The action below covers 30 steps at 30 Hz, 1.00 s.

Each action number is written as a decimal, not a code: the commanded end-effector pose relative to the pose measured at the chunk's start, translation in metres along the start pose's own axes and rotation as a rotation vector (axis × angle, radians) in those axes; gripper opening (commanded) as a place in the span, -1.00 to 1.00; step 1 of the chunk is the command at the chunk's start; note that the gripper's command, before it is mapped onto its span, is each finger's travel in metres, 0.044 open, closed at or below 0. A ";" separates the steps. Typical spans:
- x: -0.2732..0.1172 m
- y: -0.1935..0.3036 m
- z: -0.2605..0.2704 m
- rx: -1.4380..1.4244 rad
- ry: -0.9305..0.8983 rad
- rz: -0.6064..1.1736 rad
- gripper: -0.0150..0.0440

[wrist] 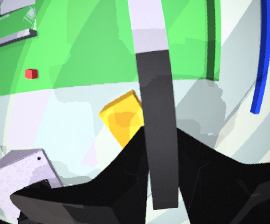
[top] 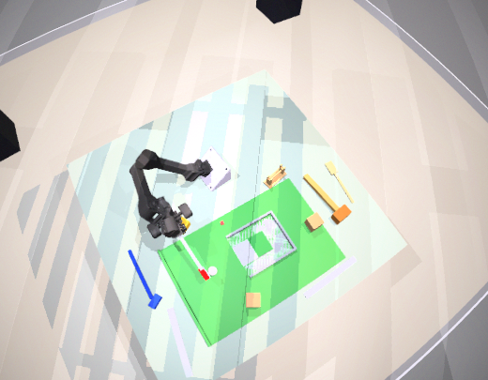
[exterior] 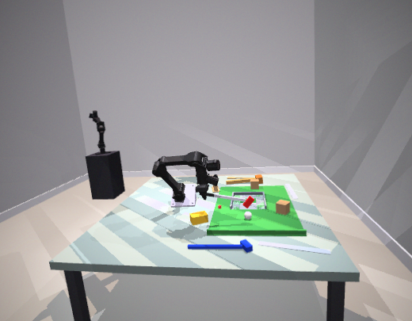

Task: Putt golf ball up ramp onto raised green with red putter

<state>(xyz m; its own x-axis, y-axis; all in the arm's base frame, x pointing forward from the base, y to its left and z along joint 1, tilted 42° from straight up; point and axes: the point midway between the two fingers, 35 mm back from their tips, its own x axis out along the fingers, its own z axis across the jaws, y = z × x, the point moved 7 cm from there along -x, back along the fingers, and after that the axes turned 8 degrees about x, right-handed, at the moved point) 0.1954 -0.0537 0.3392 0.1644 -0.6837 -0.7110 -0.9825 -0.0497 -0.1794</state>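
Observation:
My gripper (top: 176, 235) (exterior: 205, 193) (wrist: 155, 129) is shut on the dark grip of the red putter, at the near-left corner of the green mat (top: 291, 209) (exterior: 234, 222) (wrist: 83, 35). The putter's white shaft (top: 190, 253) (exterior: 226, 197) (wrist: 143, 10) slants out over the mat to its red head (top: 205, 274) (exterior: 248, 201). The white golf ball (top: 212, 270) (exterior: 248, 215) lies on the mat right beside the head. The raised green with its ramps (top: 260, 244) (exterior: 260, 198) stands in the middle of the mat, beyond the ball.
A yellow block (top: 186, 223) (exterior: 199, 217) (wrist: 123, 118) lies just under the wrist. A blue putter (top: 141, 277) (exterior: 219, 246) (wrist: 260, 66) lies off the mat's edge. Tan blocks (top: 314, 220) (top: 253, 299) (exterior: 282, 207) and a small red cube (top: 221, 222) (wrist: 31, 73) sit on the mat. An orange hammer (top: 326, 197) lies beyond.

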 end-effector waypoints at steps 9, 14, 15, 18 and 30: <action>0.035 -0.003 -0.001 0.096 -0.019 0.065 -0.49; 0.038 -0.003 0.000 0.096 -0.019 0.065 -0.49; 0.040 -0.003 0.000 0.096 -0.019 0.065 -0.49; 0.044 -0.003 0.000 0.096 -0.019 0.065 -0.49; 0.063 -0.001 0.000 0.096 -0.017 0.064 -0.49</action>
<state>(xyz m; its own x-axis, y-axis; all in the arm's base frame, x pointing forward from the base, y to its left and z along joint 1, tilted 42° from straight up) 0.2066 -0.0948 0.2984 0.1006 -0.6739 -0.7320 -0.9773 0.0708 -0.1995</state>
